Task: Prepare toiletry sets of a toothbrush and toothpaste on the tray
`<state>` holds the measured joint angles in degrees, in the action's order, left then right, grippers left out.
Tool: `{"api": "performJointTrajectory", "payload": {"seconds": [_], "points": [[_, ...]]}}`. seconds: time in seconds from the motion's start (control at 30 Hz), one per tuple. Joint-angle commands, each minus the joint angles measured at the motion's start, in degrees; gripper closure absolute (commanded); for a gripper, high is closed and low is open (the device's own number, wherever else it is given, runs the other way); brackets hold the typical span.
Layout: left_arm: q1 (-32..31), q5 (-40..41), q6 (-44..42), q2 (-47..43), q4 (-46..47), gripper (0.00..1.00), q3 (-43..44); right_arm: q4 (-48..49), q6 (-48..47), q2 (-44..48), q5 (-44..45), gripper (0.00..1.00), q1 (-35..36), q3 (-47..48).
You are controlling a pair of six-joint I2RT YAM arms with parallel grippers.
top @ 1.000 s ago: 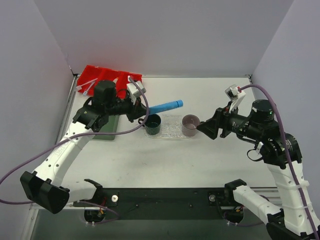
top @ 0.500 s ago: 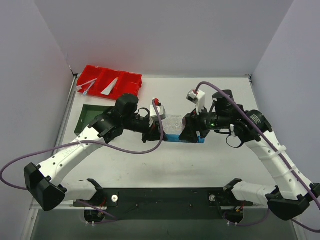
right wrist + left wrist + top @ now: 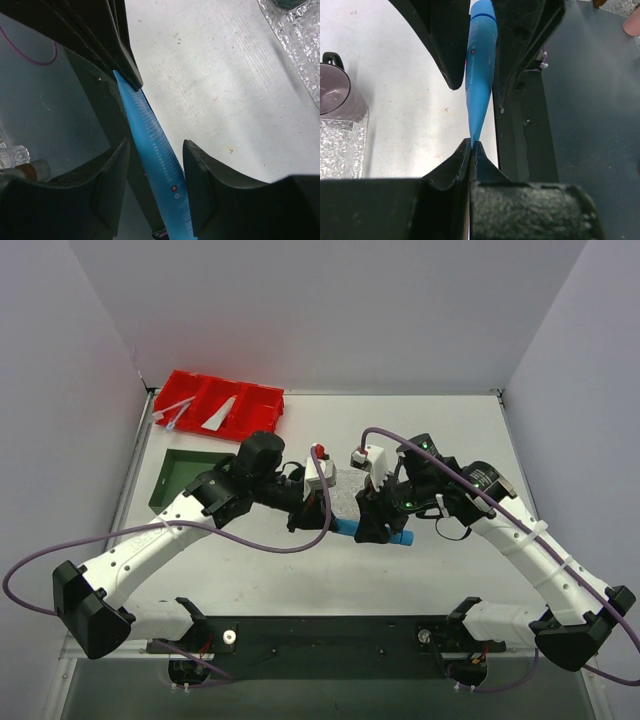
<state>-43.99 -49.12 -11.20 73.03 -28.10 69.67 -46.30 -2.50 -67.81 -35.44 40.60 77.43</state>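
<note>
Table (image 3: pixel 300 570): white, both arms meeting over its middle.
Red bin (image 3: pixel 262 400): far left.
Tray (image 3: pixel 345 483): clear and bumpy, at centre, largely hidden behind the wrists.
Left gripper (image 3: pixel 471 145): pinched tight on the flat crimped end of the blue toothpaste (image 3: pixel 346 529).
Right gripper (image 3: pixel 156 147): fingers apart, straddling the cap half, with slim gaps either side.
Toothpaste: spans both grippers, just near of the tray.

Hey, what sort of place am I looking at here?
Probably a robotics test cell: plain panels box in a white table, a left arm and right arm mount at its near edge, a red bin behind.
</note>
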Motion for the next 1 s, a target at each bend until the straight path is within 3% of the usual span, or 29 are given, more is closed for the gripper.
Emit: {"api": "performJointTrajectory", "payload": {"seconds": [0.0,0.4,0.5,0.53,0.63,0.67,0.7,0.87,0.97], "points": [[-0.3,-3.5,-0.8,-0.6,3.2,1.0,0.2,-0.9,-0.3,1.1,-2.9,0.6,0.4,-1.8],[-0.1,-4.8,2.8,-0.6,6.5,1.0,-0.8,1.9,2.3,2.2,-6.2,0.9,0.4,-4.4],[0.4,-4.1,4.3,-0.7,8.0,0.86,-1.3,3.3,3.8,2.5,-5.6,0.92,0.4,-5.2],[0.7,-4.1,5.5,-0.7,8.3,0.7,-1.3,3.5,4.3,2.6,-5.2,0.93,0.4,-5.4],[2.9,-4.3,8.5,-1.1,10.8,0.46,-2.1,4.5,5.5,3.2,-3.8,0.93,0.3,-5.7],[3.7,-4.7,9.6,-1.5,13.5,0.34,-2.7,4.8,5.8,3.8,-3.6,0.93,0.3,-6.2],[5.6,-5.4,10.8,-2.4,15.3,0.29,-4.2,5.9,6.5,4.2,-3.4,0.93,0.3,-6.6],[8.7,-12.9,21.5,-4.2,29.5,0.2,-9.3,10.3,8.6,7.7,-3.8,0.93,0.3,-9.2],[8.3,-15.5,21.9,-3.3,29.5,0.17,-9.4,12.6,9.3,9.2,-4.9,0.93,0.4,-10.4]]}}
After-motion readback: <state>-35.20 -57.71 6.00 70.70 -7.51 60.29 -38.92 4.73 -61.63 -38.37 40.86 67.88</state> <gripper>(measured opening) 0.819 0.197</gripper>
